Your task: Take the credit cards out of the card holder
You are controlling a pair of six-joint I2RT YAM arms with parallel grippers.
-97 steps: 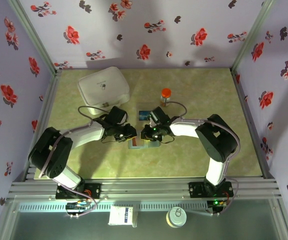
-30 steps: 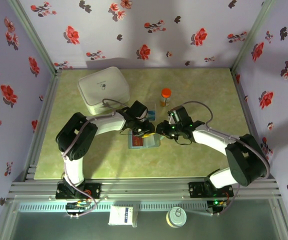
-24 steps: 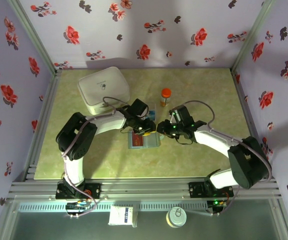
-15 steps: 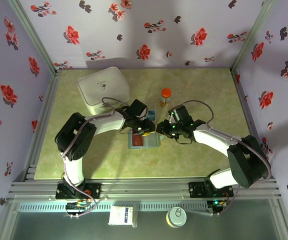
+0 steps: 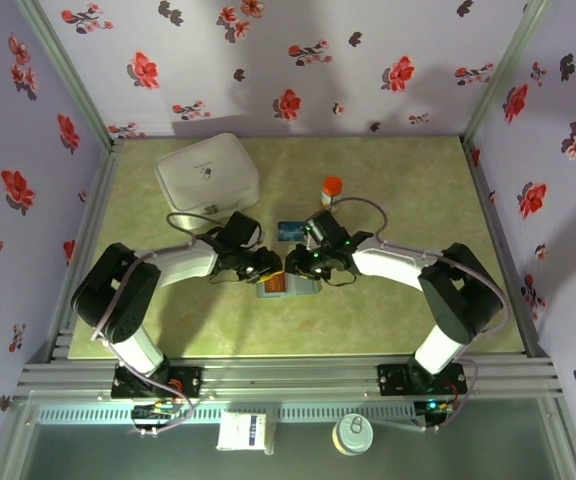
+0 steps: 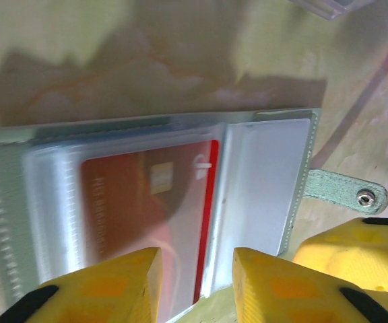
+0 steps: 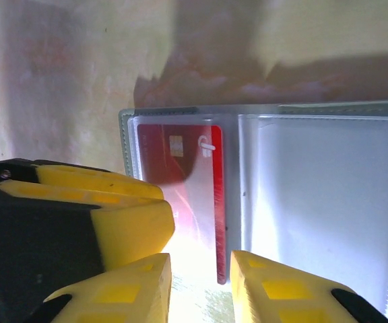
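The card holder [image 5: 306, 288] lies open and flat on the table; in the left wrist view its two panels [image 6: 265, 175] show. A red credit card [image 6: 147, 195] sits in its clear pocket, and one end [image 7: 219, 222] pokes past the pocket edge. A blue-teal credit card [image 5: 290, 230] lies loose on the table behind the holder. My left gripper [image 5: 263, 268] hangs over the holder's left end, jaws apart [image 6: 197, 286]. My right gripper [image 5: 295, 265] faces it just to the right, jaws apart [image 7: 201, 293] astride the red card's end, not clamped.
An orange-capped bottle [image 5: 331, 188] stands behind the right gripper. A big white lidded case [image 5: 206, 175] sits at the back left. The corner of a clear plastic box [image 6: 329, 7] shows beyond the holder. Flowered walls close in the table on three sides.
Both grippers have shifted left and slightly nearer over the holder, with the arms' elbows swinging left. The blue-teal card, covered before by the left gripper, now shows.
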